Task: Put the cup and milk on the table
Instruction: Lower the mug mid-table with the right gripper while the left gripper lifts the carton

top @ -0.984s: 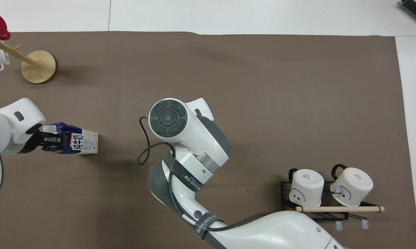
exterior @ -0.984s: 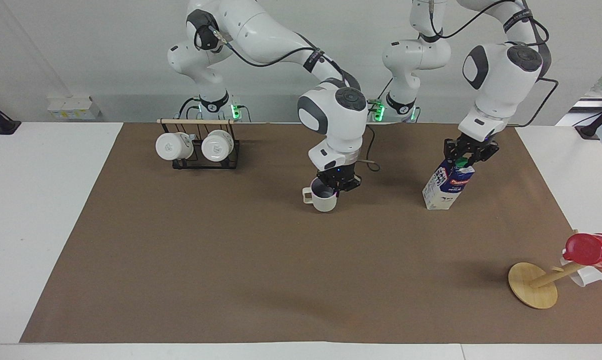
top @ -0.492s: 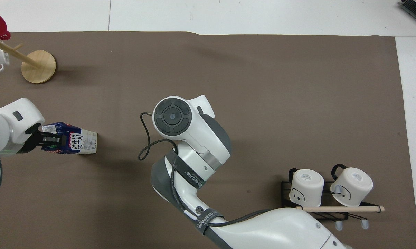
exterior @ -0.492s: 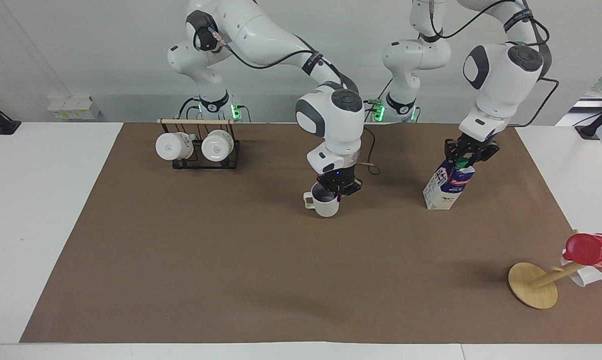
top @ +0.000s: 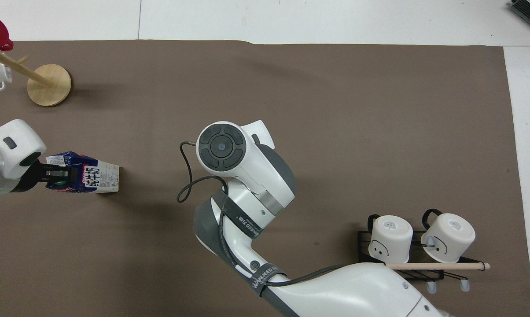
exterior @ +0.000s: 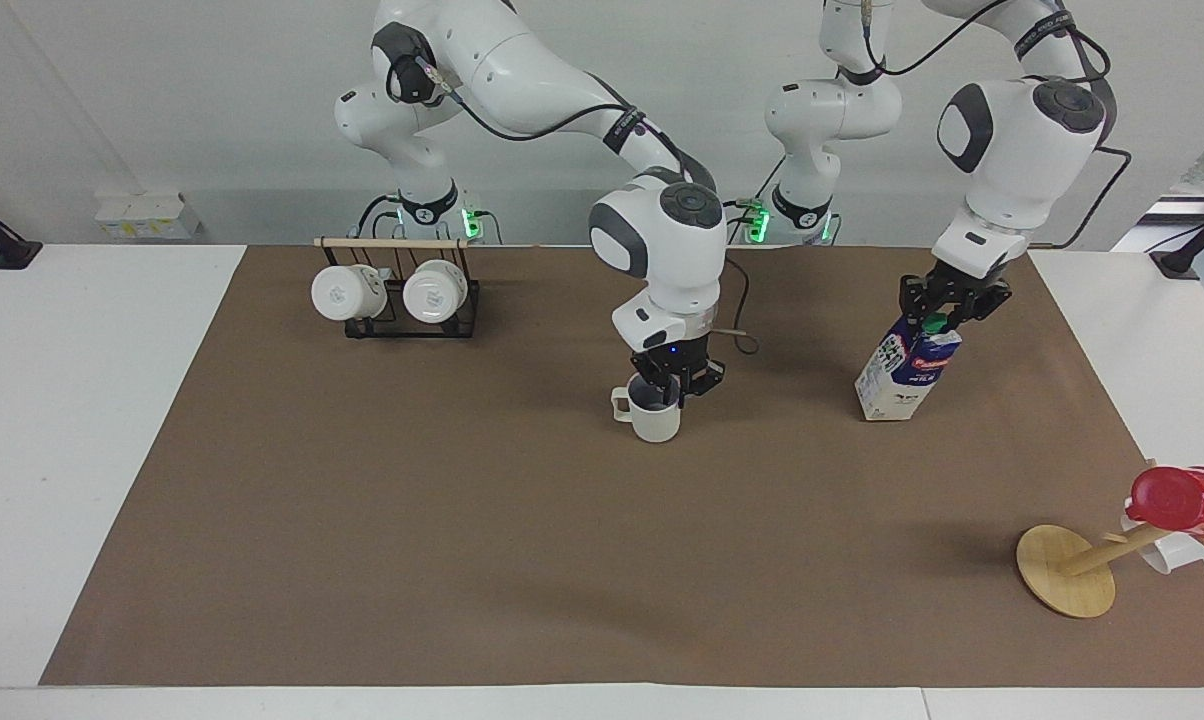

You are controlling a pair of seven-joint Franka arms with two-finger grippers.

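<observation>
Since a second ago both your arms have shifted: the right arm has carried the cup (exterior: 655, 417) slightly away from the robots, and the left arm has swung the milk (exterior: 908, 372) slightly toward its own end of the bench (exterior: 92, 400).

Step in hand, as I read it: setting the cup down and letting it go. The milk hangs tilted over the brown sheet, the left pincer (exterior: 950, 305) clamped on its capped top; you need to square it upright before letting go. The cup is upright, at or just above the sheet mid-bench; the right pincer (exterior: 674, 382) is opening at its rim, one finger inside. Next: finish opening, then draw the right hand away from the cup.

The facing view shows the cup and its grip; overhead, the right arm hides both, but the milk's (top: 85, 178) printed side and lean show.
</observation>
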